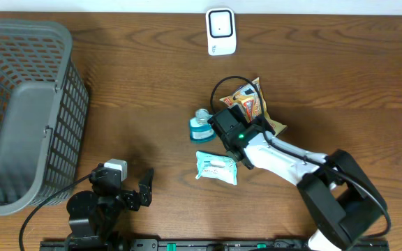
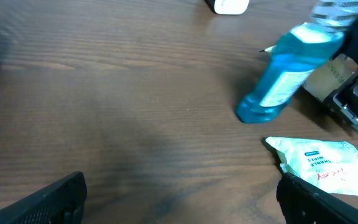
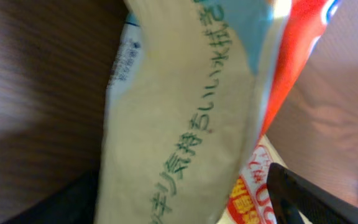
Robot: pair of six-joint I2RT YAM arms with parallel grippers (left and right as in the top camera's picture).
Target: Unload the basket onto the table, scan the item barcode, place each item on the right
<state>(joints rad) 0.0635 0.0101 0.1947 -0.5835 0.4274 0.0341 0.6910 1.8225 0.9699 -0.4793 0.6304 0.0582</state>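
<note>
Orange cleaning wipes pack (under right gripper (image 3: 185, 202)) lies apart from white scanner (image 1: 220, 31).

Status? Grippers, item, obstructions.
Left gripper open, idle. Right gripper astride orange cleaning wipes pack, grip unconfirmed. Blue bottle and other wipes pack close beside it. Scanner unobstructed at far edge.

The bench (image 1: 138, 77) is brown wood with plain grain, smooth and faintly sheened. The basket (image 1: 75, 104) is matt grey plastic mesh. The scanner (image 1: 221, 31) is smooth white plastic. The bottle (image 2: 284, 78) is glossy, translucent blue plastic. The wipes pack (image 2: 322, 162) is soft crinkled film. The orange cleaning wipes pack is printed film, shiny where orange.
</note>
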